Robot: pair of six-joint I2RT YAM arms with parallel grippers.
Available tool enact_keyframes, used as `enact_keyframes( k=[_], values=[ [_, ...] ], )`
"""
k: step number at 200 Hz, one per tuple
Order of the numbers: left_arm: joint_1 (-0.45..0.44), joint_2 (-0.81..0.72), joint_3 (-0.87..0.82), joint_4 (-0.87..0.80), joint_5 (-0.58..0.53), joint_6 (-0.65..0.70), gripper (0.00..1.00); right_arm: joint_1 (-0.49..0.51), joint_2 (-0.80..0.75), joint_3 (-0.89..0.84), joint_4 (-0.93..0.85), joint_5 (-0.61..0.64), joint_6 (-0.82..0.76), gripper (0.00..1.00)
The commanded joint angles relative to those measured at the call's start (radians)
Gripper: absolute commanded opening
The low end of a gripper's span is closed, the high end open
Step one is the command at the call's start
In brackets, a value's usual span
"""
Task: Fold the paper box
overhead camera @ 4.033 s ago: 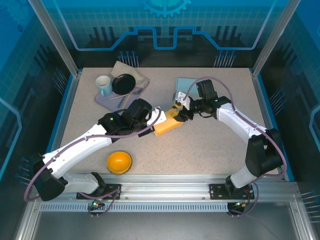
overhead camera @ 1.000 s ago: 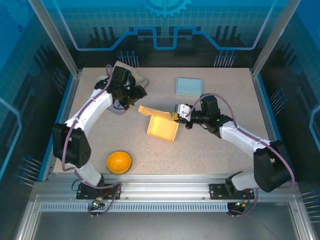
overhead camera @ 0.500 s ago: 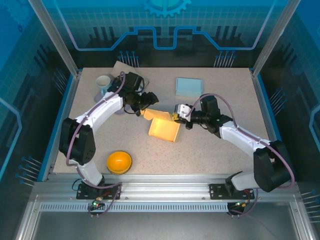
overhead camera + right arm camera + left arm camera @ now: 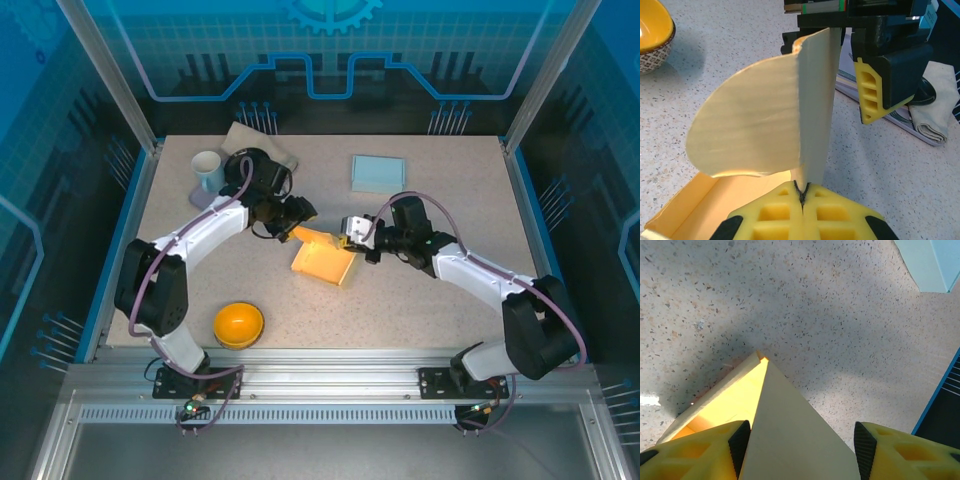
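**Top view.** The paper box (image 4: pixel 325 264) lies open at mid worktop (image 4: pixel 420 300), its yellow inside facing up. The left claw (image 4: pixel 297 218) is at the box's far-left corner and the right claw (image 4: pixel 351 236) at its far-right corner. An orange bowl (image 4: pixel 239 324) sits near the front edge. A mug (image 4: pixel 208 170) and a cloth (image 4: pixel 262 141) are at the back left, and a pale blue box (image 4: pixel 378 173) at the back right, all well apart from the box.

**Left wrist view.** The claw's fingers (image 4: pixel 705 455) are spread. The flap (image 4: pixel 795 440) rises between them, its broad face towards the camera. No pinch is evident.

**Right wrist view.** The right claw (image 4: pixel 802 197) is pressed together on the foot of the flap (image 4: pixel 765 125), which stands upright and curls over to the left. The left claw's yellow finger (image 4: pixel 885 85) is just behind it.

**Progress (judgement).** Early to middle. The tray of the box looks formed, with side walls up. One flap is raised but not tucked, and the box is not closed. Bending the flap over and seating it remain.

**Surface and room.** The worktop is speckled light stone-look laminate, matt and flat. Aluminium posts (image 4: pixel 112 80) and blue printed panels (image 4: pixel 330 50) enclose the cell.
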Motion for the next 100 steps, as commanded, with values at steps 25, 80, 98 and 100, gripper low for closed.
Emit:
enact_keyframes(
  k=[25,80,98,100],
  values=[
    [-0.068,-0.07,0.021,-0.027,-0.117,0.108,0.59,0.038,0.033,0.014,-0.005,0.048,-0.042,0.0],
    [-0.142,-0.135,-0.169,0.055,-0.214,0.08,0.59,0.103,0.028,0.0,-0.14,0.191,-0.071,0.13],
    [-0.152,-0.153,-0.213,0.053,-0.251,0.08,0.59,0.102,0.015,-0.045,-0.116,0.204,-0.038,0.23],
    [-0.153,-0.155,-0.217,0.054,-0.251,0.078,0.59,0.103,0.013,-0.051,-0.112,0.204,-0.035,0.24]
  ],
)
